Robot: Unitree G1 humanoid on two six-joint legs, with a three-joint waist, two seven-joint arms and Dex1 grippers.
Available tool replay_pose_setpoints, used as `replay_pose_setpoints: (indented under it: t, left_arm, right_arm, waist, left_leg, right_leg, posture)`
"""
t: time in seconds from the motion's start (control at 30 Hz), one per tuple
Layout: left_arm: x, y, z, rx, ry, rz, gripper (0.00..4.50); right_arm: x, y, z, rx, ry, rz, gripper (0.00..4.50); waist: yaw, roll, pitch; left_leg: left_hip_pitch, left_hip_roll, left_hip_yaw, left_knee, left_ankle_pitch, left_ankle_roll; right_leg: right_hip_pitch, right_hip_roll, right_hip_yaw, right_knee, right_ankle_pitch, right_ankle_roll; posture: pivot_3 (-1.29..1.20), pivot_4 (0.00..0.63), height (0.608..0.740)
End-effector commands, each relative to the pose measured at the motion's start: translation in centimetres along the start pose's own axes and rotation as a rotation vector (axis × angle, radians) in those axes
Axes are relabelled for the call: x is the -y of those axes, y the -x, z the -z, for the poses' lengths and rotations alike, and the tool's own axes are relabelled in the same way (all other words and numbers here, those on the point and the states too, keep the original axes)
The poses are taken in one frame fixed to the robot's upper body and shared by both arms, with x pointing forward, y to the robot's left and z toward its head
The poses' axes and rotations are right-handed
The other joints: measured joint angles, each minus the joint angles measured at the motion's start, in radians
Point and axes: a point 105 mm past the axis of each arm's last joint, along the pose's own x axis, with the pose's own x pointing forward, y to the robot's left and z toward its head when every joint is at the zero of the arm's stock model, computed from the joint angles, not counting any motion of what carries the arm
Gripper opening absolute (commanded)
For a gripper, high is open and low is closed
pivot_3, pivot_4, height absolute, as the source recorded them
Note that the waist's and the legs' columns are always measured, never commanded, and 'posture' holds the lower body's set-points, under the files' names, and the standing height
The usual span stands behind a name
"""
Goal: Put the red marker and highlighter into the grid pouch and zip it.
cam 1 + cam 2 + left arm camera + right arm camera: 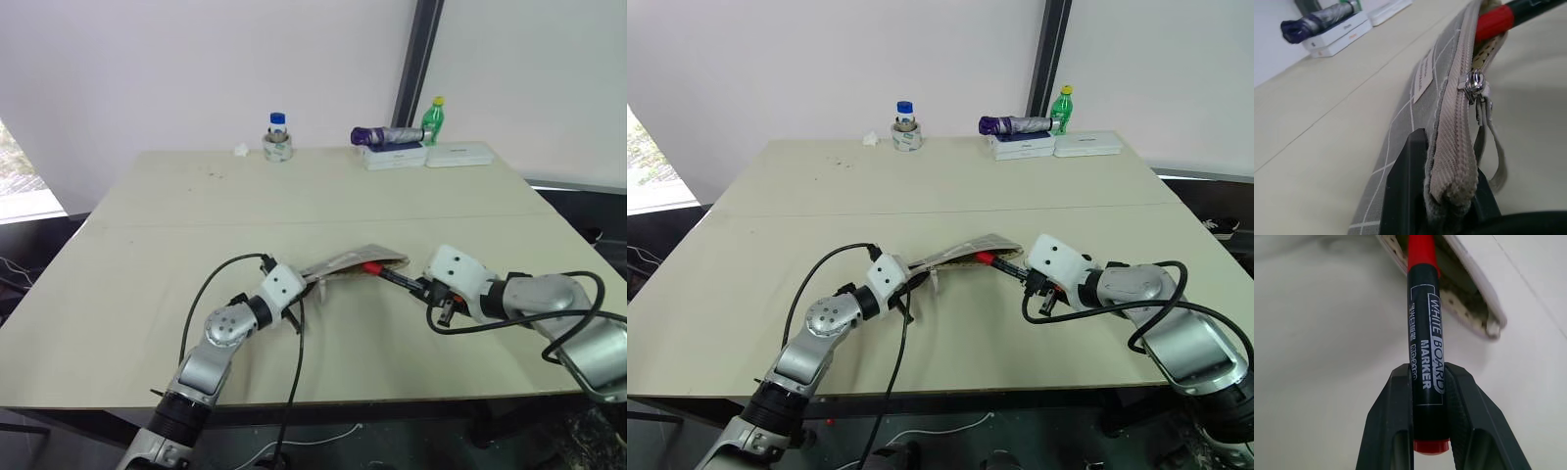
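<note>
The grid pouch (pixel 353 261) is grey with white lines and hangs just above the table's middle. My left gripper (pixel 306 284) is shut on its closed zipper end (pixel 1449 181), and the zipper pull with its pale cord (pixel 1476 88) hangs nearby. My right gripper (pixel 423 287) is shut on the red marker (pixel 1422 333), gripping its black middle section. The marker's red tip (pixel 372 266) pokes into the pouch's open mouth (pixel 1459 293). The highlighter is out of view.
At the table's far edge stand a blue-capped jar with tape (pixel 278 138), a folded purple umbrella on white boxes (pixel 390 142), a green bottle with a yellow cap (pixel 434 119) and a white case (pixel 458 154). A black cable (pixel 294 352) loops off my left arm.
</note>
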Motion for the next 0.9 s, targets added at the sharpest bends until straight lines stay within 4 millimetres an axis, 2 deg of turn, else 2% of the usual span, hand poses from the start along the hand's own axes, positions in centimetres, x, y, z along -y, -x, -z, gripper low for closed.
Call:
replay_pose_setpoints:
  t: [0.03, 0.2, 0.37, 0.5, 0.57, 0.6, 0.73, 0.9]
  left_arm:
    - [0.5, -0.2, -1.8, 0.058, -0.102, 0.05, 0.0]
    - [1.7, -0.5, -2.0, 0.064, -0.173, 0.138, 0.0]
    - [2.4, -0.4, -2.1, 0.074, -0.187, 0.186, 0.0]
    - [2.4, -0.2, -2.1, 0.07, -0.182, 0.184, 0.0]
    - [2.2, -0.2, -2.1, 0.067, -0.165, 0.17, 0.0]
    - [2.0, -0.2, -2.0, 0.067, -0.145, 0.156, 0.0]
    - [1.1, -0.3, -2.3, 0.069, -0.06, 0.095, 0.0]
    - [-1.0, -1.0, -3.2, 0.083, 0.136, -0.01, 0.0]
  right_arm:
    - [0.3, 0.1, -1.3, 0.018, 0.116, -0.005, 0.35]
    - [-0.8, -1.1, -2.8, 0.023, 0.336, -0.087, 0.35]
    - [-0.9, -2.2, -4.3, 0.061, 0.393, -0.107, 0.35]
    - [-0.8, -2.5, -4.7, 0.068, 0.391, -0.117, 0.35]
    - [-0.6, -2.2, -4.9, 0.079, 0.376, -0.116, 1.44]
    - [-0.3, -2.0, -5.3, 0.096, 0.363, -0.101, 1.84]
    - [1.1, -0.3, -7.3, 0.205, 0.295, -0.028, 3.85]
    - [1.8, 2.3, -9.0, 0.323, 0.16, -0.023, 3.85]
  waist:
    - [0.0, 0.0, 0.0]
    - [-0.001, 0.0, 0.0]
    - [-0.001, 0.0, 0.0]
    - [0.0, 0.0, 0.0]
    - [-0.001, 0.0, 0.0]
    - [-0.001, 0.0, 0.0]
    - [0.0, 0.0, 0.0]
    - [0.001, 0.0, 0.0]
  left_leg:
    - [0.0, 0.0, 0.0, 0.0, 0.0, 0.0]
    - [0.0, 0.0, 0.0, 0.0, 0.0, 0.0]
    - [0.0, 0.0, 0.0, 0.0, 0.0, 0.0]
    - [0.0, 0.0, -0.001, 0.0, 0.0, 0.0]
    - [0.0, 0.0, -0.001, 0.0, 0.0, 0.0]
    - [0.0, 0.0, -0.001, 0.0, 0.0, 0.0]
    - [0.0, 0.0, -0.002, 0.0, 0.0, 0.0]
    - [0.0, 0.0, -0.003, 0.0, 0.0, 0.0]
  right_leg:
    - [0.0, 0.0, 0.0, 0.0, 0.0, 0.0]
    - [0.0, 0.0, 0.0, 0.0, 0.0, 0.0]
    - [0.0, 0.0, 0.0, 0.0, 0.0, 0.0]
    - [-0.001, 0.0, 0.0, 0.0, 0.0, 0.0]
    - [-0.001, 0.0, 0.0, 0.0, 0.0, 0.0]
    - [-0.001, 0.0, 0.0, 0.0, 0.0, 0.0]
    - [0.0, 0.0, 0.0, 0.0, 0.0, 0.0]
    - [0.0, 0.0, 0.0, 0.0, 0.0, 0.0]
  posture:
    - [0.0, 0.15, 0.74]
    - [0.0, 0.15, 0.74]
    - [0.0, 0.15, 0.74]
    - [0.0, 0.15, 0.74]
    - [0.0, 0.15, 0.74]
    - [0.0, 0.15, 0.74]
    - [0.0, 0.15, 0.74]
    - [0.0, 0.15, 0.74]
